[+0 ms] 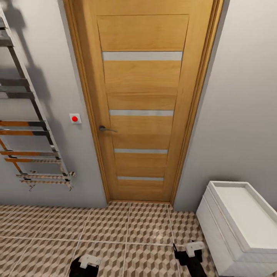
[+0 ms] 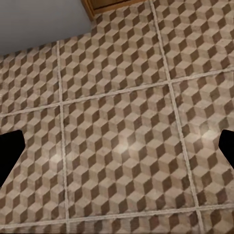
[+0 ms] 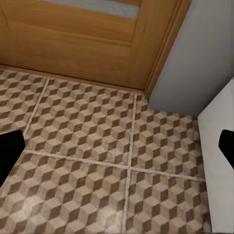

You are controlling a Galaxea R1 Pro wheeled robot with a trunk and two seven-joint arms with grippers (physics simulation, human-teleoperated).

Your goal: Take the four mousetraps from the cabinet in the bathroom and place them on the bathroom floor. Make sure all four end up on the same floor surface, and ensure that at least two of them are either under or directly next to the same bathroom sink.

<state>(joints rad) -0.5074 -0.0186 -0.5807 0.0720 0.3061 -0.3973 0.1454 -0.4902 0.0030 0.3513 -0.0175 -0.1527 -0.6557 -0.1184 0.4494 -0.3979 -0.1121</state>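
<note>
Nearest, at the lower edge of the head view, the left tool point(image 1: 85, 265) and the right tool point(image 1: 191, 254) hang low over the bathroom floor point(image 1: 127, 234), dark arms with pale fittings. In the left wrist view the left tool's fingertips point(image 2: 10, 151) show as black shapes at either side with a wide stretch of tile between them, so its jaws stand apart and hold nothing. The right wrist view gives the same picture: fingertips point(image 3: 9, 153) far apart at the two edges, nothing between them but cube-patterned tile and pale grout lines.

Just beside the right tool, toward the right wall, stands the sink point(image 1: 246, 215), a shallow white basin on a white vanity resting on the floor; its white side point(image 3: 219, 161) shows in the right wrist view too.

Farther on, the floor meets a grey wall point(image 1: 238, 115) and a closed wooden door point(image 1: 142, 115) with narrow frosted strips and a metal handle point(image 1: 104, 129). Left of the door a small white switch with a red button point(image 1: 75, 118) sits on the wall, and beyond that a chrome towel rail point(image 1: 30, 146) is mounted.
</note>
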